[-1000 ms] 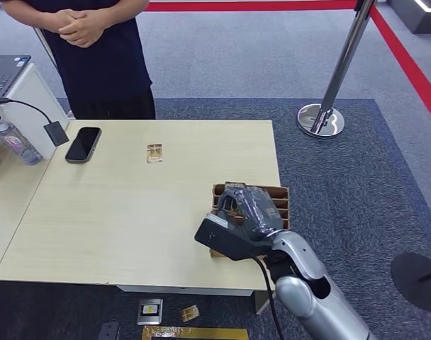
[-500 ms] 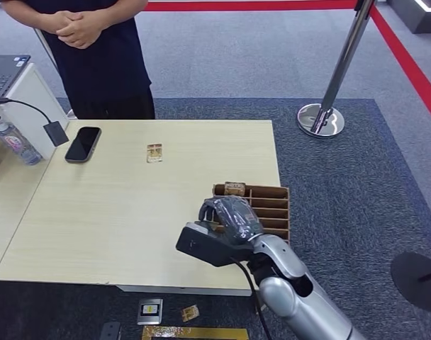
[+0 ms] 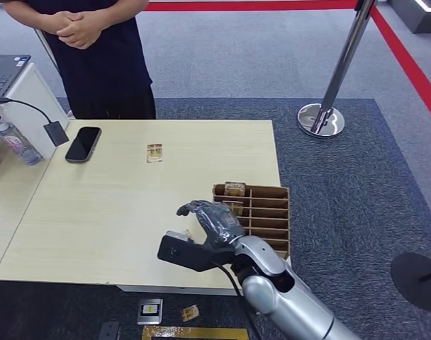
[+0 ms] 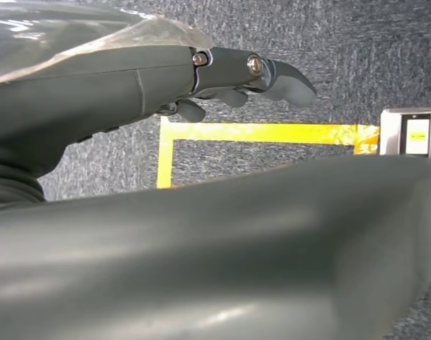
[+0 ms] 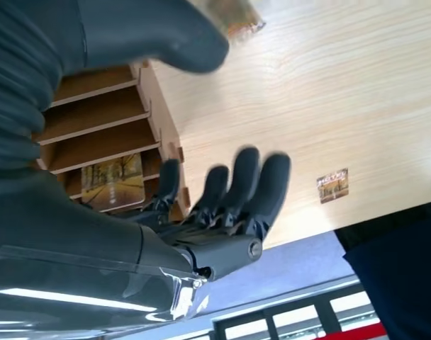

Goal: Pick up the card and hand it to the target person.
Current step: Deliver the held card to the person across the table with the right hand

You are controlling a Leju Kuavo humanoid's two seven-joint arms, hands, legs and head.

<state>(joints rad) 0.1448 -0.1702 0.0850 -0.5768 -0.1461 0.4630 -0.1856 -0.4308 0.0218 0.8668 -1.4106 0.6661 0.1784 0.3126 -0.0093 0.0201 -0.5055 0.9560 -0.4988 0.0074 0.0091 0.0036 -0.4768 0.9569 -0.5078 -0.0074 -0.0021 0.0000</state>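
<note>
drawing back from the slotted card rack [image 3: 264, 212] toward the table's [image 3: 122, 212] near edge, the right hand [image 3: 205, 230] is now open and empty, fingers spread, so the pickup and the handover to the person [image 3: 103, 57] remain.

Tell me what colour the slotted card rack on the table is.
Brown, like cardboard or thin wood. The card rack shows best in the head view, beside the right hand.
</note>
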